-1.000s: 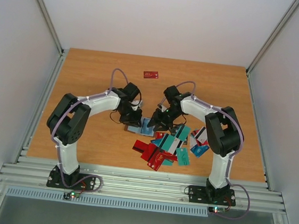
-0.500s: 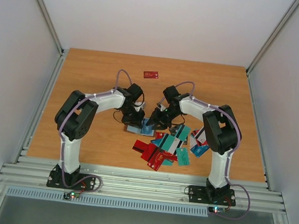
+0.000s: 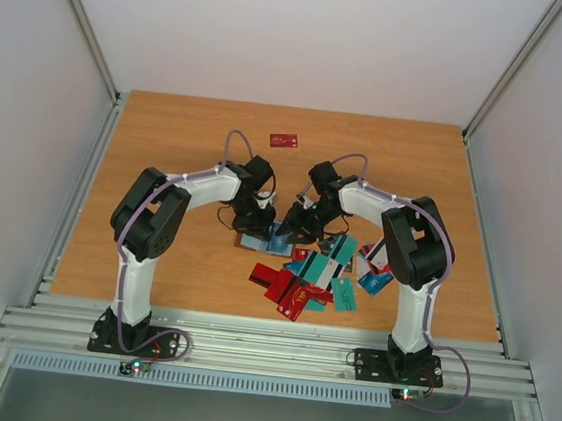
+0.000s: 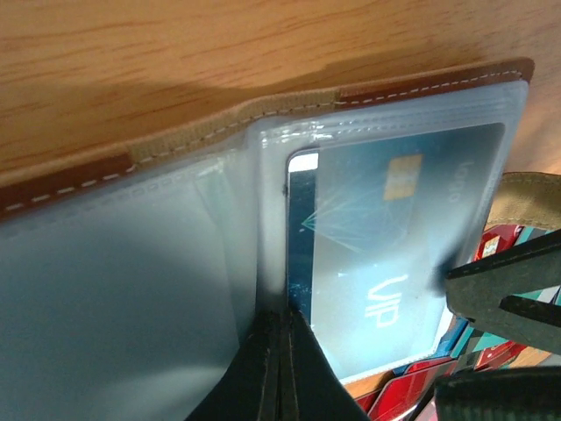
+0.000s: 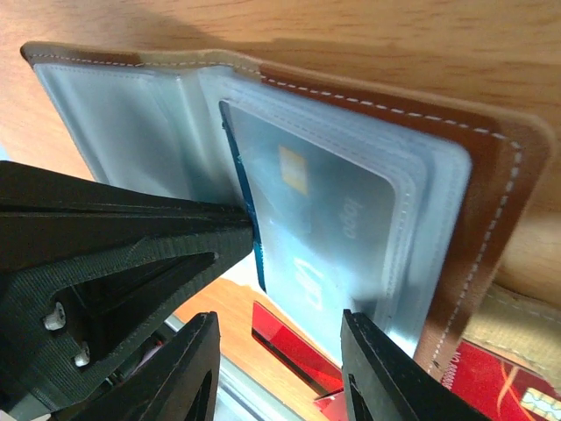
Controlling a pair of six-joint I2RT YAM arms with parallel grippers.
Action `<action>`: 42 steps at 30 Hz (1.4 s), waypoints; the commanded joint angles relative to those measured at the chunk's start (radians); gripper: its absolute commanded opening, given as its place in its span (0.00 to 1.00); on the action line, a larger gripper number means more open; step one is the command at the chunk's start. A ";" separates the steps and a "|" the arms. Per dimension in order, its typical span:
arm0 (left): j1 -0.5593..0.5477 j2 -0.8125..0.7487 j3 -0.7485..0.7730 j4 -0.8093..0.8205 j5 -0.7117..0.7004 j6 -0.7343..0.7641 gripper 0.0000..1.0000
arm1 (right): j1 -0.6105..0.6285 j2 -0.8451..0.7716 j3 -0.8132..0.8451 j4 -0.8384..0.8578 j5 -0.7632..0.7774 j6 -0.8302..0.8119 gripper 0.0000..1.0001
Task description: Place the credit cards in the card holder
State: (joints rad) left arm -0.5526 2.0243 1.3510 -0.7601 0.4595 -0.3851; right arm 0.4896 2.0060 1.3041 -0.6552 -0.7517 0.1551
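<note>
One blue card (image 4: pixel 386 254) sits tucked in the open holder (image 4: pixel 421 83), which lies just beside the loose cards (image 3: pixel 314 274). Left gripper (image 4: pixel 280 351) is closed, its tip at the card's edge; right gripper (image 5: pixel 279 320) is spread astride the card.

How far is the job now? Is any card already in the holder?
Done: one blue card lies in a clear sleeve of the open card holder. In hand: the left gripper, jaws closed, is at that sleeve's edge; the right gripper, jaws open, is at the card's end. Left: the pile of cards beside the holder and one red card far back on the table.
</note>
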 commanded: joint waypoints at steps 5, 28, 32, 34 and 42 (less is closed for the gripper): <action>-0.012 0.088 0.017 -0.042 -0.068 0.020 0.00 | -0.017 -0.037 -0.026 -0.024 0.001 -0.062 0.42; -0.020 0.109 0.010 -0.043 -0.070 0.020 0.00 | -0.017 -0.030 -0.049 -0.013 -0.002 -0.076 0.43; -0.020 0.108 0.011 -0.047 -0.073 0.023 0.00 | -0.019 -0.051 -0.061 -0.023 0.007 -0.088 0.43; -0.019 0.107 0.005 -0.042 -0.071 0.024 0.00 | -0.018 -0.047 -0.062 -0.021 0.005 -0.091 0.43; -0.020 0.100 -0.003 -0.037 -0.071 0.022 0.00 | -0.017 -0.043 -0.034 -0.004 -0.029 -0.066 0.43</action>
State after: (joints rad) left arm -0.5541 2.0525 1.3876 -0.7990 0.4603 -0.3763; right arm 0.4767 1.9926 1.2499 -0.6647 -0.7609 0.0875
